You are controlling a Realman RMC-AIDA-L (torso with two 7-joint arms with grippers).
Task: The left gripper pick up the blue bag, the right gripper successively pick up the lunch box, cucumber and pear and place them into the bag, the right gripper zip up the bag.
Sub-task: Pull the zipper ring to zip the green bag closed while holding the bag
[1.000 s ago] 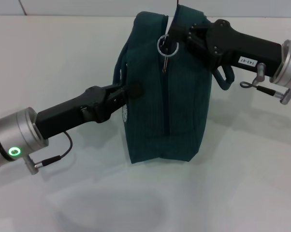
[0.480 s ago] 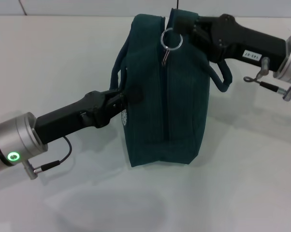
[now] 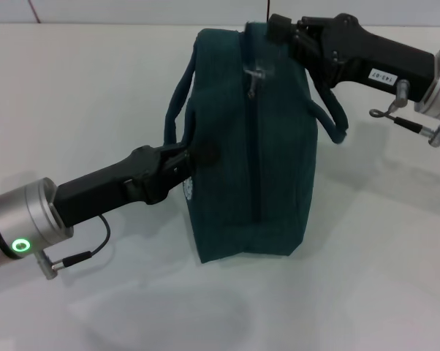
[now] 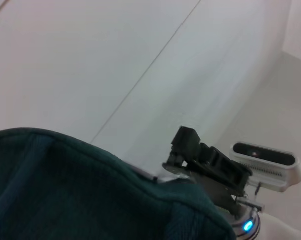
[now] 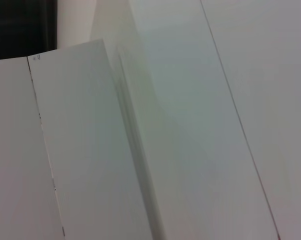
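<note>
The blue bag [image 3: 256,161] stands on the white table with its zipper drawn shut along the top. Its metal pull [image 3: 256,76] lies against the fabric near the far end. My left gripper [image 3: 196,152] is shut on the bag's left side, just below the loop handle [image 3: 177,102]. My right gripper [image 3: 277,29] hovers shut at the bag's far top corner, a little beyond the pull. In the left wrist view the right gripper [image 4: 183,150] sits just past the bag [image 4: 65,190]. The lunch box, cucumber and pear are hidden.
The white table [image 3: 96,73] stretches around the bag on every side. The bag's second handle [image 3: 333,117] hangs under the right arm. A white camera unit [image 4: 265,157] shows behind the right gripper. The right wrist view holds pale wall panels and a black thing at the top left.
The right gripper has stayed shut and shifted slightly towards the bag's far end. The ring can no longer be made out. The left gripper keeps its hold.
</note>
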